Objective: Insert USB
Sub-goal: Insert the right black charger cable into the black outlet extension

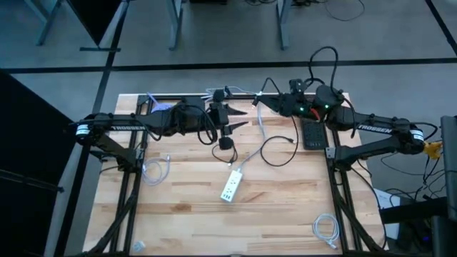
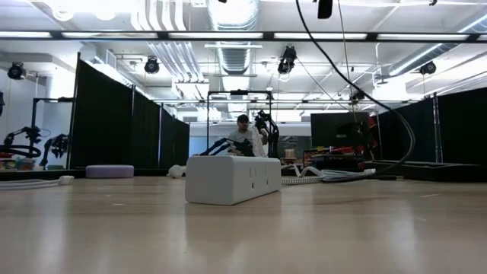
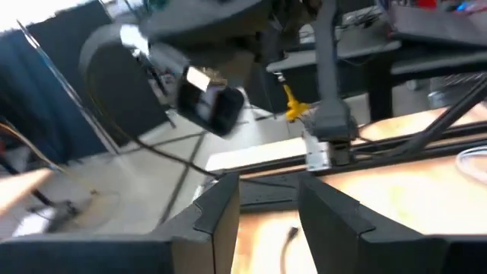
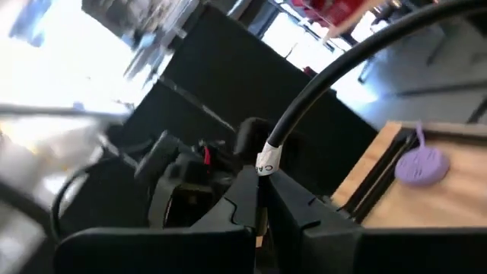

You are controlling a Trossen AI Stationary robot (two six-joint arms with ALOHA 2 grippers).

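Where the pale wooden plank table (image 1: pixel 186 207) is seen from above, a white rectangular power strip (image 1: pixel 230 187) is found near its middle, lying flat, its long axis running from the near edge toward the far edge with a slight tilt. A thin white cord leaves its far end and is joined by a black cable (image 1: pixel 275 146) that loops across the boards toward the right arm. In the low view the power strip (image 2: pixel 232 179) is shown as a smooth, boxy plastic block with sockets on its facing side.

The left end effector (image 1: pixel 232 118) is held above the far middle of the table, its two dark fingers (image 3: pixel 221 209) parted with a clear gap and nothing between them. The right end effector (image 1: pixel 263 101) is held near the far edge, facing the left one; in the right wrist view its fingers (image 4: pixel 300 209) are closed on a black cable bearing a white band (image 4: pixel 266 158). The USB plug itself cannot be made out.

A coiled white cable (image 1: pixel 326 230) lies at the near right corner, another pale cable (image 1: pixel 156 170) at the left side, a dark keyboard (image 1: pixel 313 133) beside the right arm, and a flat purple disc (image 4: pixel 423 164) at the far left edge. A person (image 2: pixel 245 137) is seen in the room beyond.
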